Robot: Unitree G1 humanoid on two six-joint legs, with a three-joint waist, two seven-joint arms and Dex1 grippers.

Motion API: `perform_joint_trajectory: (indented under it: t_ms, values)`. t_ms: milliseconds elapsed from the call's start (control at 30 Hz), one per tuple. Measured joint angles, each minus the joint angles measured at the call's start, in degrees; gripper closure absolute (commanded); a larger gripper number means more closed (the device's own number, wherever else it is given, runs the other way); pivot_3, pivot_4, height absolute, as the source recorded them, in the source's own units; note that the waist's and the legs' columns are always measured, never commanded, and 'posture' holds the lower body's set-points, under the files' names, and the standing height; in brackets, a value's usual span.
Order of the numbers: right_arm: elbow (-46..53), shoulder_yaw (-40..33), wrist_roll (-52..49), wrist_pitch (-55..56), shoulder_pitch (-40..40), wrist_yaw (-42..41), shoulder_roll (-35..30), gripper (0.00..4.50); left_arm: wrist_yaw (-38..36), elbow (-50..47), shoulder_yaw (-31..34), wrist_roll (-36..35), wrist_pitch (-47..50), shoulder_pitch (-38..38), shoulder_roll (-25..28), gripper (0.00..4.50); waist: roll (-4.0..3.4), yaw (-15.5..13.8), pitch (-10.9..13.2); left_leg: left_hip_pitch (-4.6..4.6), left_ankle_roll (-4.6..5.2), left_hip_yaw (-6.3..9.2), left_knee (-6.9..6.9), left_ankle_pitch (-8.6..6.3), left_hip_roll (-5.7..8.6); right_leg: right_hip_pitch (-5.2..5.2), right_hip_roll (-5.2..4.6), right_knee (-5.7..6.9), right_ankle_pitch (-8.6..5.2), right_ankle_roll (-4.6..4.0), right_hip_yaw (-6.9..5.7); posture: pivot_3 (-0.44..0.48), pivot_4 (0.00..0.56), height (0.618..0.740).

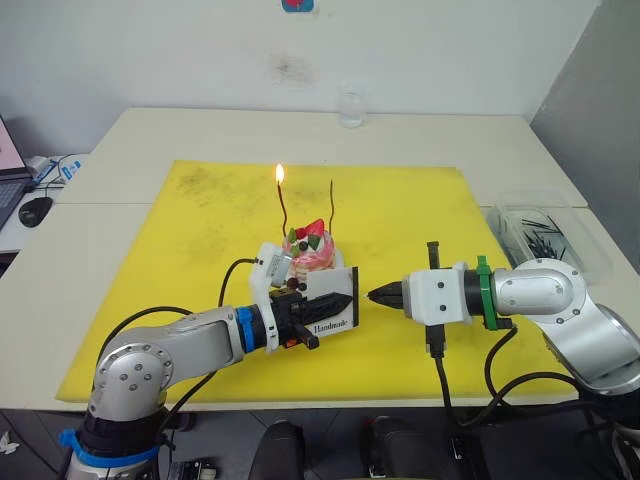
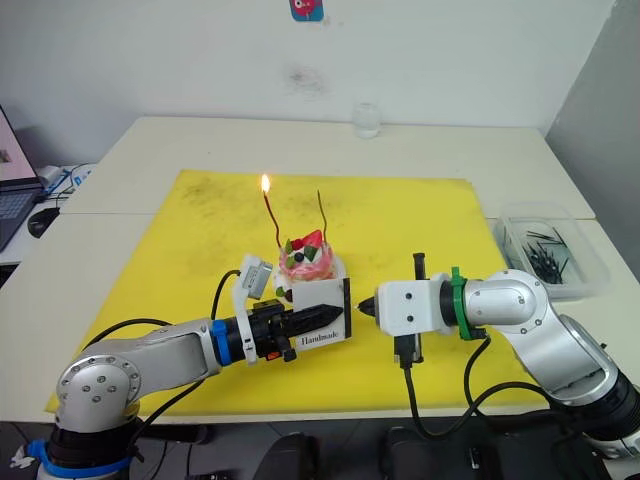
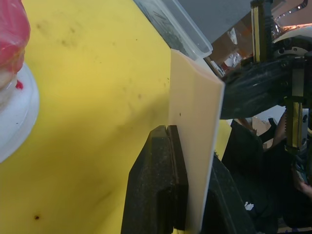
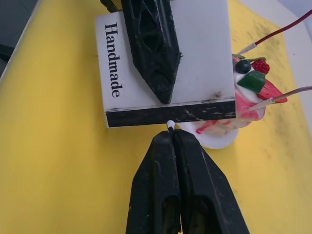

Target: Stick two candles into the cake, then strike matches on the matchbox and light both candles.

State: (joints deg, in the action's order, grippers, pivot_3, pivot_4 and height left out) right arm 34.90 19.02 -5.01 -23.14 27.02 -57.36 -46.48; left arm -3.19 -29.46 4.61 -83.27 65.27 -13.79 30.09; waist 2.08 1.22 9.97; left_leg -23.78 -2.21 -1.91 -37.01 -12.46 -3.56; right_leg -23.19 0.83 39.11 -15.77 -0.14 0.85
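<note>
On the yellow mat (image 1: 200,260), near its middle, the small round pink cake (image 1: 312,252) topped with a red strawberry and dark berries was seen on its small white plate (image 4: 214,139). Both thin wavy candles had been stuck into it: one candle (image 1: 282,210) at the cake's 11 o'clock carried a flame at its tip, while the other candle (image 1: 331,205) at 1 o'clock showed no flame. So the planting was judged done and the lighting half done.

Just beside the cake, at its 6 o'clock, the flat white rectangular matchbox printed "Handmade" (image 4: 161,63) was held on edge, clamped between the black fingers of the left gripper (image 1: 335,297), its black striking strip (image 4: 170,113) turned toward the right gripper (image 1: 383,295). The right gripper's fingers were pressed together on a short match (image 4: 170,125), whose pale tip was seen touching, or all but touching, the strip. No flame was seen on it.

At the mat's 3 o'clock, off its edge, a clear plastic tray (image 1: 590,255) holding spare dark matches (image 1: 540,228) was seen. At 12 o'clock, well beyond the mat, a clear glass (image 1: 350,108) stood.

What remained was judged to be striking this match and lighting the second candle.
</note>
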Motion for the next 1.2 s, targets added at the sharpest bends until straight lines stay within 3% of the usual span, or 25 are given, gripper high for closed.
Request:
perform_joint_trajectory:
  t_ms: [733, 867, 1000, 1200]
  values:
    - [-2.07, 2.39, 4.65, 1.7, 0.74, -0.46, 2.4, 4.47, -0.05, 1.22, -1.67, -0.88, -1.34, -0.47, 1.24, 4.5, 0.0, -0.07, 0.0, 0.0, 0.0, 0.0, 0.0, 0.0, -0.01, 0.0, 0.0, 0.0, 0.0, 0.0, 0.0, 0.0, 0.15, 0.729]
    - [-2.32, 4.32, 5.45, 6.25, -0.3, -3.92, 1.08, 4.47, -1.89, 2.11, -2.5, 1.07, -1.78, -3.08, 1.3, 4.5, 0.0, -0.26, 0.0, 0.0, 0.0, 0.02, 0.0, 0.0, 0.04, 0.0, 0.02, -0.02, 0.0, 0.0, -0.04, 0.0, 0.15, 0.729]
    - [-1.32, 7.06, 4.14, 11.37, -4.83, -9.87, -2.44, 4.47, -6.85, 3.32, -1.07, 5.05, -4.15, -8.43, 4.74, 4.5, -0.04, -0.99, 0.03, 0.0, 0.0, -0.03, 0.01, 0.0, 0.06, -0.01, 0.07, -0.03, -0.01, -0.02, -0.01, 0.0, 0.15, 0.729]
    - [0.33, 1.4, 0.19, 11.58, -5.52, -12.09, -5.35, 4.47, -12.22, 6.37, 2.17, 9.01, -4.68, -9.2, 9.97, 4.5, -0.04, -0.91, 0.03, 0.03, -0.01, -0.02, 0.02, 0.0, -0.01, -0.01, 0.06, -0.02, -0.02, -0.03, -0.04, 0.0, 0.15, 0.729]
